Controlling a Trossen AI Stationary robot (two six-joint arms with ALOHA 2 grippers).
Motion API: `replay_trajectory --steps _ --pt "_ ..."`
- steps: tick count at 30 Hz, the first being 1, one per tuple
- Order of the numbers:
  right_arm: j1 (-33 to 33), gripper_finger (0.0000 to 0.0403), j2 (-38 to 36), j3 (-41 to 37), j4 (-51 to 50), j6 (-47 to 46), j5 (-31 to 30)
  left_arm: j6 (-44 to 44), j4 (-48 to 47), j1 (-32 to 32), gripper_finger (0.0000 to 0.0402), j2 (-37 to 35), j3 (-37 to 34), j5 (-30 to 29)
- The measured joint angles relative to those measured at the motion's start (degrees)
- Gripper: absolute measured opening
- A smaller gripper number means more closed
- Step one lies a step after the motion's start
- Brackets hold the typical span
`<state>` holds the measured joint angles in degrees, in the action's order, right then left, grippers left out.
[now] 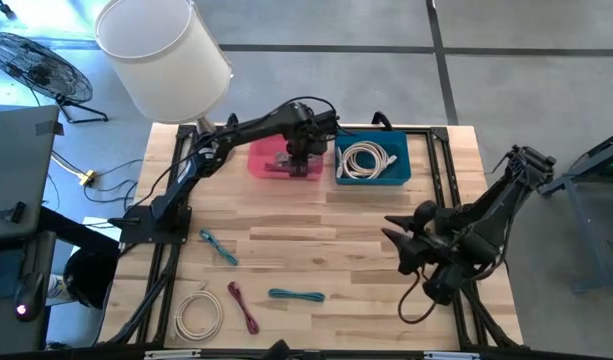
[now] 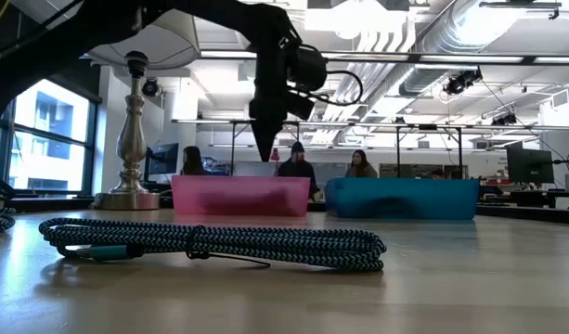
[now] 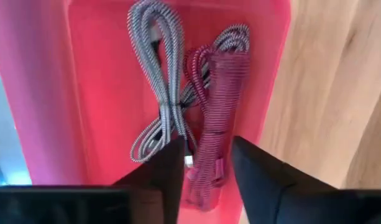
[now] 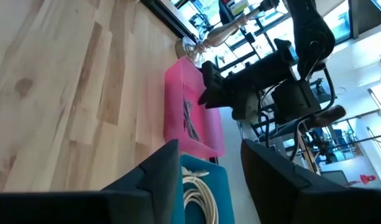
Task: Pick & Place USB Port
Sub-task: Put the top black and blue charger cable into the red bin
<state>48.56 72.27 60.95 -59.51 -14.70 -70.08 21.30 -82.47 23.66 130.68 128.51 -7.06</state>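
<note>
A pink bin point(image 1: 284, 160) stands at the table's far edge, with a blue bin point(image 1: 373, 163) holding a white cable point(image 1: 363, 158) to its right. My left gripper point(image 3: 206, 146) hangs open above the pink bin point(image 2: 228, 195), pointing down, its fingertips clear of the rim. A maroon braided cable point(image 3: 216, 106), just let go, is dropping into the bin, and a grey-white braided cable point(image 3: 159, 81) is resting on the bin's floor. My right gripper point(image 4: 209, 149) waits open and holding nothing at the table's right side point(image 1: 394, 232).
Loose coiled cables lie on the near half of the table: blue point(image 1: 218, 246), teal point(image 1: 296, 295), maroon point(image 1: 243, 306), white point(image 1: 198, 312). A lamp point(image 1: 164, 50) stands at the far left corner. People sit in the room behind point(image 2: 298, 167).
</note>
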Motion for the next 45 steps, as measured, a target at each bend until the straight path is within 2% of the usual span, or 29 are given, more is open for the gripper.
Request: replay_trajectory --steps 4,8,12,17,21,24,28,30,37,45 --pt "-1.23 0.0167 0.00 0.00 -0.31 0.13 0.01 -0.15 -1.89 -0.04 0.0164 -0.11 0.00 -1.26" --pt "-2.57 0.0168 0.00 0.00 -1.03 0.16 0.00 -1.01 -8.19 -0.04 0.0174 -1.21 0.00 -1.74" --pt "-3.91 0.0168 0.00 0.00 -1.11 0.51 0.02 -4.94 -7.93 -0.74 0.0175 -4.69 -0.26 8.19" --pt "-5.00 0.0168 0.00 0.01 -1.09 0.61 0.27 -7.02 -7.52 -3.14 0.0176 -9.17 -0.28 14.52" --pt "-5.16 0.0167 0.00 0.00 -1.11 0.48 1.08 -8.11 -7.50 -7.45 0.0176 -15.27 -0.37 14.73" --pt "-5.16 0.0168 0.00 0.00 -1.09 0.31 1.97 -8.98 -7.51 -11.88 0.0176 -20.27 -2.57 10.84" --pt "-5.16 0.0167 0.00 0.00 -1.08 0.22 2.72 -12.79 -7.63 -18.92 0.0176 -28.33 -9.47 2.68" --pt "-5.16 0.0168 0.00 0.00 -1.07 0.13 3.08 -15.33 -7.55 -22.67 0.0176 -31.87 -14.11 0.66" --pt "-5.16 0.0167 0.00 0.01 -0.73 0.13 3.03 -22.48 -7.76 -32.28 0.0176 -38.91 -33.56 0.93" --pt "-5.16 0.0166 0.00 0.00 -0.29 0.08 3.03 -23.74 -7.48 -35.10 0.0176 -39.54 -52.31 4.53"
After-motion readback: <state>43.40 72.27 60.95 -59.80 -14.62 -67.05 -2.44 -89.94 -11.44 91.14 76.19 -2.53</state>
